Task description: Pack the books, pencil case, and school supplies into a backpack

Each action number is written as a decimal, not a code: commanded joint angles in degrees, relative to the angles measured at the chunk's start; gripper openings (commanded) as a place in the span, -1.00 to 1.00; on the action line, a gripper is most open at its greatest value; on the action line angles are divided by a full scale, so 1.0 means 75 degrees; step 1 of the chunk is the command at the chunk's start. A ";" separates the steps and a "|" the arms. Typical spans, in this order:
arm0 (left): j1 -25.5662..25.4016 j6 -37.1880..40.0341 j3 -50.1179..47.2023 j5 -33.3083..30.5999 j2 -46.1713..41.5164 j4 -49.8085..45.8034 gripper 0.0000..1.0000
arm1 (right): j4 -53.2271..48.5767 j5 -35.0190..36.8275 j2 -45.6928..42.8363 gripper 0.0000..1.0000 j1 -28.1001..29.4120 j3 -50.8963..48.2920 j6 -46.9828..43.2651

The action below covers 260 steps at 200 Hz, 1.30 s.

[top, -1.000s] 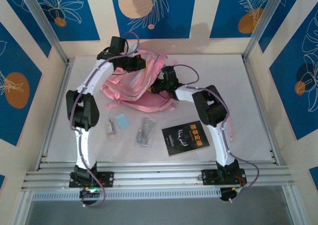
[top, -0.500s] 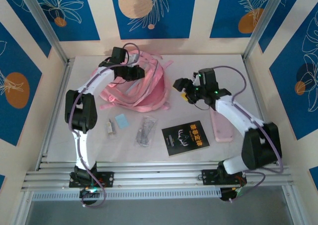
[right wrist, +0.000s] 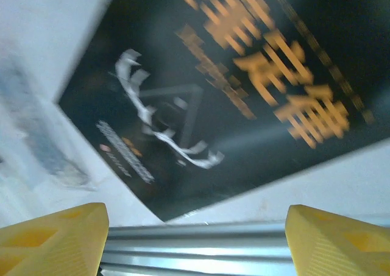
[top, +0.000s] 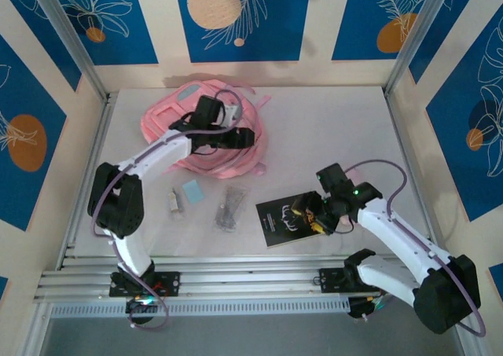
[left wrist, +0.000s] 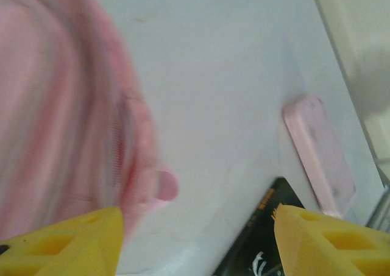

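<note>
On the table (top: pixel 338 128), toward its near edge, a black book (top: pixel 277 222) with gold lettering and a pale emblem lies flat, cover up. All positions below are taken from this book.

Right gripper (top: pixel 302 214): it hangs over the right-hand part of the book. In the right wrist view its yellow fingers (right wrist: pixel 49 239) stand wide apart with nothing between them. The cover lies beneath and the metal rail (right wrist: pixel 195 254) runs just past the book's near edge. That view is blurred, but the tips are held clear above the cover.

Left gripper (top: pixel 247 138): it is beyond the book to the far left, at the right edge of the backpack (top: pixel 161 124). In the left wrist view its jaws are spread and have hold of nothing.

The backpack is pink and lies slumped on the table, well beyond the book toward the far left corner.

Pencil case (left wrist: pixel 320 154): a pale pink pouch, flat on the table. In the left wrist view it appears to sit just off one corner of the book, not touching it.

Supplies: a clear packet (top: pixel 230 207) lies just left of the book. A light-blue square (top: pixel 192 189) lies further left, and a small white piece (top: pixel 174 202) lies beside that square, on the side away from the book. All three rest apart from one another on the table.
</note>
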 commanded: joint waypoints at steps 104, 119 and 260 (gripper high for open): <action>-0.1491 -0.0534 -0.0715 0.0949 0.1356 0.1455 0.16 | 0.2520 0.0274 -0.0003 0.46 0.0275 -0.1951 0.2656; -0.1571 -0.0546 -0.0681 0.1134 0.1592 0.1374 0.15 | 0.3135 0.0359 0.0052 0.44 0.0264 -0.2204 0.2838; -0.2000 0.0051 -0.0881 0.1561 0.1911 0.0006 -0.41 | 0.4331 0.0149 0.0392 -0.25 -0.0064 -0.1282 0.1061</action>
